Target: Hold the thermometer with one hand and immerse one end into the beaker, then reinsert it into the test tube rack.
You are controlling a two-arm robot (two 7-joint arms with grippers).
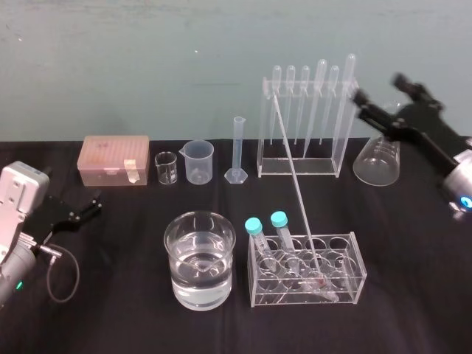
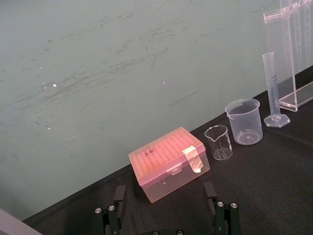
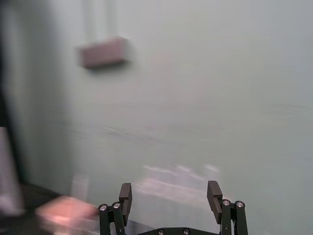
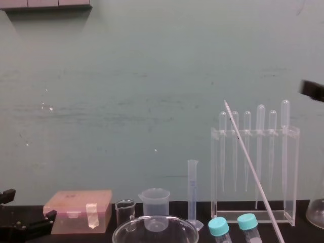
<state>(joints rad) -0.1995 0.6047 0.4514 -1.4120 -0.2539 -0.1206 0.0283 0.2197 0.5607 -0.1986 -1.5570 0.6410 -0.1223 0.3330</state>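
The thermometer (image 1: 295, 184) is a long thin glass rod. Its foot stands in the low clear test tube rack (image 1: 354, 273) at the front, and it leans back and left toward the tall pipette stand; in the chest view the thermometer (image 4: 250, 157) crosses that stand. The wide glass beaker (image 1: 199, 259) holds water just left of the rack. My right gripper (image 1: 382, 94) hangs open in the air at the far right, above and behind the rack, touching nothing; the right wrist view shows its fingers (image 3: 124, 193) spread and empty. My left gripper (image 1: 85, 209) rests open at the table's left.
Two blue-capped tubes (image 1: 265, 232) stand in the low rack. Along the back sit a pink box (image 1: 114, 158), a tiny glass beaker (image 1: 166, 168), a plastic beaker (image 1: 199, 161), a graduated cylinder (image 1: 237, 151), the pipette stand (image 1: 302, 166) and a conical flask (image 1: 377, 162).
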